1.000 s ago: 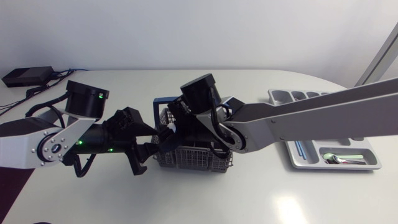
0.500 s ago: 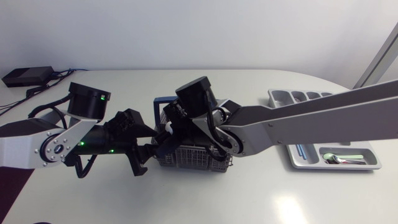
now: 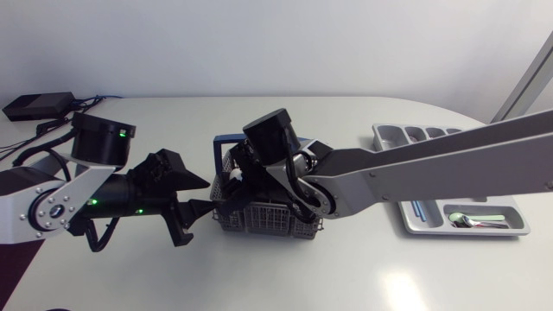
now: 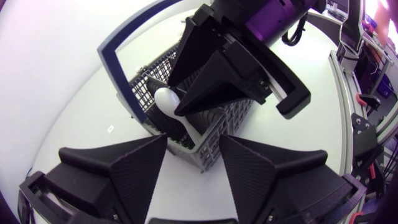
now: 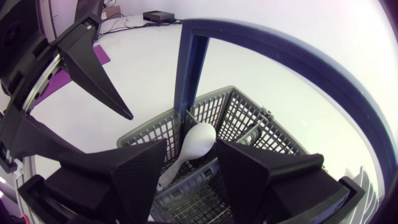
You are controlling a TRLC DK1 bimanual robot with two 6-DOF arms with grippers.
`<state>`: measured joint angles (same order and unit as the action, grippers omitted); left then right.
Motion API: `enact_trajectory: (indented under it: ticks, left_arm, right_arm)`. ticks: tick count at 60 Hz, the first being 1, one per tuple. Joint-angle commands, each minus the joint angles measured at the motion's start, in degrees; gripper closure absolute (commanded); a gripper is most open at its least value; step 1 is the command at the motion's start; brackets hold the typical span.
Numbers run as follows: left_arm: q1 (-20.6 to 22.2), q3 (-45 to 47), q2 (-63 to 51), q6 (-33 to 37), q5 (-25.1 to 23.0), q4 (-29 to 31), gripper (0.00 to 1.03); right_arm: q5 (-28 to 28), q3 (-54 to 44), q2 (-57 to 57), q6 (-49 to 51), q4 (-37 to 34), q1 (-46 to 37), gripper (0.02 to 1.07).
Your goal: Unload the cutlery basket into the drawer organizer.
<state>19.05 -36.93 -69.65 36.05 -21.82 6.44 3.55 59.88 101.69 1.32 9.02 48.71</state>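
Head view, item one: a white table (image 3: 346, 276) carrying a grey wire-mesh cutlery basket (image 3: 268, 220) with a dark blue hoop handle (image 3: 226, 140), standing near the middle. Item two: a pale grey plastic drawer organizer (image 3: 406, 226) at the right, well apart from the basket, with small compartments along its far end and long ones nearer. A shiny metal spoon (image 3: 471, 221) lies in its nearest long compartment and a blue-handled piece (image 3: 417, 207) in the one beside it; what kind of piece it is cannot be told. Item three: the left gripper (image 3: 207, 193), just left of the basket well above the table, its fingers spread wide and holding nothing, their tips pointing at the basket's left wall. Item four: the right arm, entering from the right and reaching across the organizer to the basket's far-left part. Right wrist view: the right gripper (image 5: 191, 144) hangs over the basket with its fingers apart. A white plastic spoon (image 5: 198, 142) stands bowl-up in the basket's corner by the handle post, showing in the gap between them, with no grip visible. Left wrist view: the same spoon rises at the basket's near corner, close against one right finger.
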Motion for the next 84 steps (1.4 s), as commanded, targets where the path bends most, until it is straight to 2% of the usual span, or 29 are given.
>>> enact_trajectory:
  ticks: [1, 16, 48, 61, 65, 76, 84]
  left_arm:
    - [-1.21, 2.12, 2.41, 1.21, 0.12, 0.95, 0.43]
    - [-3.84, 2.91, 2.41, 2.53, 0.03, 1.21, 0.43]
    - [-3.58, 3.70, -3.30, 2.88, 0.03, -2.57, 0.43]
    - [-3.14, 3.97, -4.53, 2.79, 0.03, -3.62, 0.43]
    - [-3.14, 3.79, -4.71, 2.79, 0.03, -3.89, 0.43]
    - [-2.09, 3.88, -6.47, 2.27, 0.03, -5.56, 0.43]
    - [-1.38, 3.53, -7.52, 2.00, 0.03, -6.17, 0.43]
  right_arm:
    - [1.02, -0.02, -0.88, 0.26, 0.21, 0.42, 0.48]
    - [3.04, 0.68, -1.23, 0.17, 0.04, 0.16, 0.48]
    - [6.82, 1.21, 0.18, 2.46, 3.64, 0.07, 0.48]
    - [6.73, 1.73, 2.46, 2.46, 3.55, -0.37, 0.48]
    - [6.20, 2.00, 3.08, 2.46, 3.11, -0.19, 0.54]
    - [5.76, 1.65, 4.04, 2.46, 1.71, 1.21, 0.56]
    - [4.97, 1.29, 4.22, 2.46, 1.53, 1.39, 0.63]
